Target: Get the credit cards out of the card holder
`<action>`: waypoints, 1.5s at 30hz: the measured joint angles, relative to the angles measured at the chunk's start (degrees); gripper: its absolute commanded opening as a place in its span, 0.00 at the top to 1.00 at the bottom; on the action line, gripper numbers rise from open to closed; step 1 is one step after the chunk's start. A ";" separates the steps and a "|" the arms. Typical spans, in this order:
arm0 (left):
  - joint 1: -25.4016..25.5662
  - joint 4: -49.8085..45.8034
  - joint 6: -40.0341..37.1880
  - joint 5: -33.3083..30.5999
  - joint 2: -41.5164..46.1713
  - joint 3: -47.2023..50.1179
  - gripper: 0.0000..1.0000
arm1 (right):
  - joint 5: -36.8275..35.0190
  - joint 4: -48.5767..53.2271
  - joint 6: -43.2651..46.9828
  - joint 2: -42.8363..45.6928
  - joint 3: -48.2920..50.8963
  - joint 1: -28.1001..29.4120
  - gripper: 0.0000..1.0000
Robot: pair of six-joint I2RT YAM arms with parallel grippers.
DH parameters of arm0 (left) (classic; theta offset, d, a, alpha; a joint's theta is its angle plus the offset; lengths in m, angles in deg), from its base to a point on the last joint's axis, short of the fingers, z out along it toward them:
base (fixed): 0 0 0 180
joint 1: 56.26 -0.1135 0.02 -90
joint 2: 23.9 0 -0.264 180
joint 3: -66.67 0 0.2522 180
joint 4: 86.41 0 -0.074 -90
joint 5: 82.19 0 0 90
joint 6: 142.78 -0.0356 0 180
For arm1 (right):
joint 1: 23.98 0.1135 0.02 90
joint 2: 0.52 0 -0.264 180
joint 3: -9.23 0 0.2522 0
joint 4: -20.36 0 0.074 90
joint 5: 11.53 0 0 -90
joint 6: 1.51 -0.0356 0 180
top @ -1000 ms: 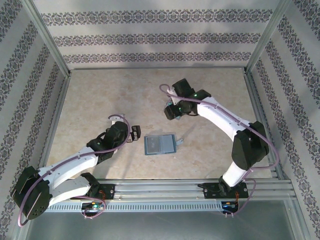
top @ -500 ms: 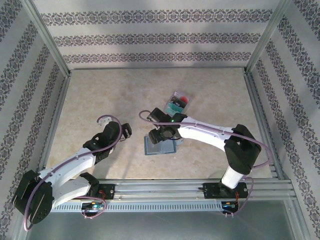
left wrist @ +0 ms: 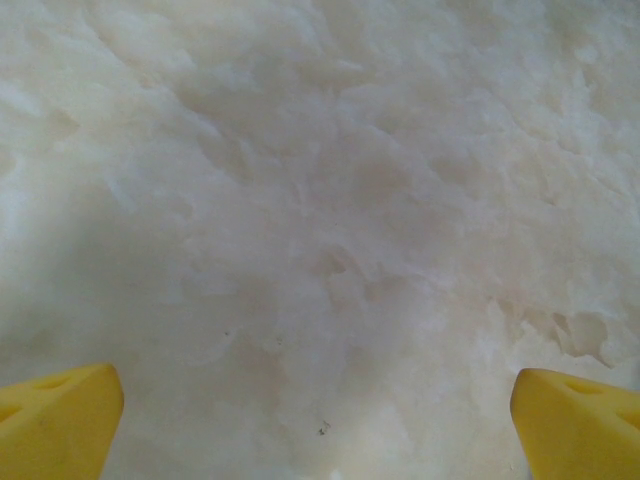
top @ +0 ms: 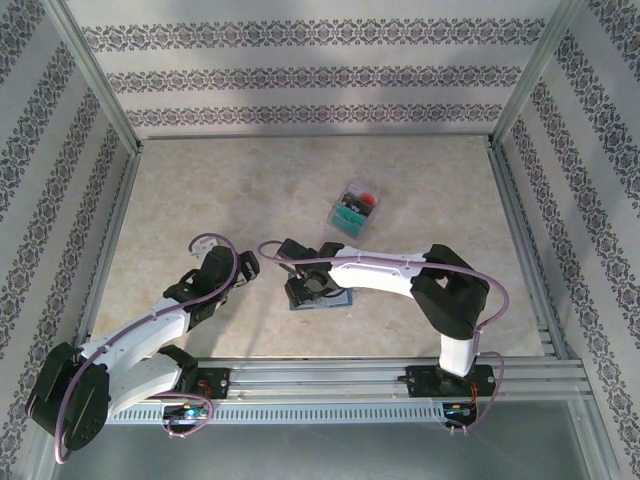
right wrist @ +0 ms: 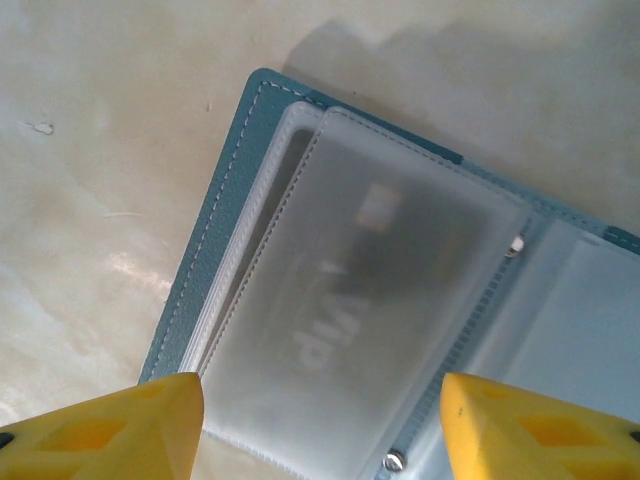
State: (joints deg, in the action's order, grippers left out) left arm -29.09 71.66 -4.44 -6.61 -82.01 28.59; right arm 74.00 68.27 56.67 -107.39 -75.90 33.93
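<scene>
Holder [right wrist: 225,215] open, flat on bench [right wrist: 90,150], directly under right end effector [right wrist: 320,400], fingers spread. Card [right wrist: 340,300] in frosted sleeve: thin, light, stiff, slick; probably best pinched at edge by sleeve mouth. Holder light, may lift along. Left end effector [left wrist: 315,400] spread.

— What's the holder [right wrist: 208,235] made of?
— A blue, leather-like cover, matt, with stitching along the edge. Inside are frosted plastic sleeves [right wrist: 360,290], smooth, with small shiny metal studs [right wrist: 516,244].
— The counter [left wrist: 320,200]?
— Pale and marble-like, smooth with a soft sheen.
— And the right pincer [right wrist: 318,425]?
— Its fingers [right wrist: 110,425] are matt yellow plastic.
</scene>
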 measured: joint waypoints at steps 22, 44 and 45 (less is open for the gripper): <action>-0.68 0.07 0.17 1.29 0.00 0.22 0.01 | 0.20 -0.83 0.02 -2.40 -0.15 0.00 0.44; -0.68 1.40 -6.56 8.96 -0.15 -3.39 0.05 | -8.37 1.42 -0.42 0.68 1.62 -0.28 0.53; -0.68 1.42 -6.80 9.42 -0.35 -3.50 0.05 | -8.59 1.42 -0.42 1.18 1.90 -0.42 0.53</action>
State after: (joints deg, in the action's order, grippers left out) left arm -29.76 73.08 -11.24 2.81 -82.36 25.10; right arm 65.41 69.69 56.26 -106.21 -74.00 33.51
